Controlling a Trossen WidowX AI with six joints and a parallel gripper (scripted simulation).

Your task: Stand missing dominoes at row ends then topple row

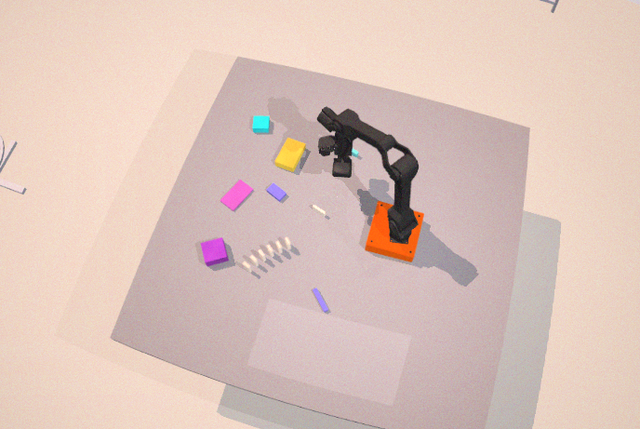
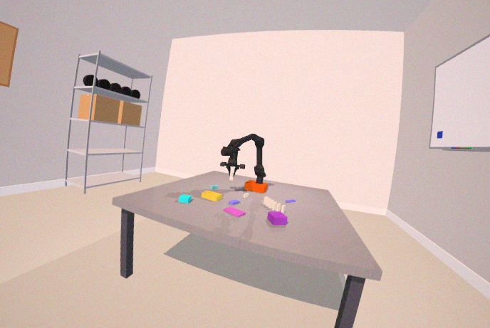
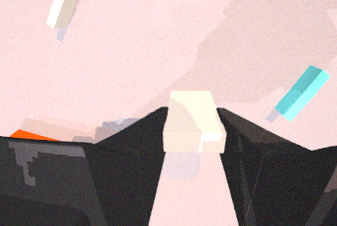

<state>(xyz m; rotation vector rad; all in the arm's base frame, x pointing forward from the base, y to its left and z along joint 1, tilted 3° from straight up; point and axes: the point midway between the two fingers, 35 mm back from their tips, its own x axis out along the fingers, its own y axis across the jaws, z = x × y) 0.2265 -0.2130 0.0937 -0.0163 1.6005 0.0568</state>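
Note:
My gripper point(image 2: 231, 174) point(image 3: 191, 114) is shut on a cream domino point(image 2: 231, 177) point(image 3: 188, 113), held above the table; in the overhead view the arm hides the fingertips and this domino. A second cream domino point(image 1: 318, 209) point(image 2: 246, 195) point(image 3: 65, 3) lies on the table between the robot base and the small violet block. The row of several standing cream dominoes point(image 1: 270, 249) point(image 2: 274, 204) runs slantwise across the table, well away from the gripper, its far end near the purple block.
Around are a purple block point(image 1: 214, 250) point(image 2: 277, 218), magenta slab point(image 1: 237, 194) point(image 2: 233, 211), small violet block point(image 1: 276, 192) point(image 2: 233, 201), violet bar point(image 1: 320, 300) point(image 2: 290, 200), yellow block point(image 1: 290, 154) point(image 2: 211, 196), cyan cube point(image 1: 260, 124) point(image 2: 184, 198) and small cyan block point(image 1: 354, 153) point(image 2: 214, 187) point(image 3: 302, 93).

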